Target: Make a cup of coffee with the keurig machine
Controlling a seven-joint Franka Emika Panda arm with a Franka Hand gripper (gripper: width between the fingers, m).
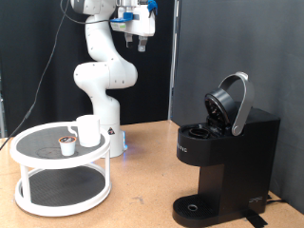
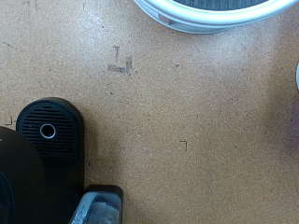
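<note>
Gripper (image 1: 141, 40) sits high near the exterior view's top, well above the table (image 1: 142, 161), nothing between its fingers; the jaws stand wide apart. Cup (image 1: 87, 130) rests upright on the upper tier of the white tray stand (image 1: 61, 169) at the exterior view's left, just beside a small pod (image 1: 66, 145). Keurig machine (image 1: 225, 152) stands at the right, lid raised, drip tray (image 2: 49, 130) bare. My judgement: cup is rigid glazed ceramic, light, slippery, chips if knocked; I would pinch the wall at the rim. Handle visible on the cup's left side from here
</note>
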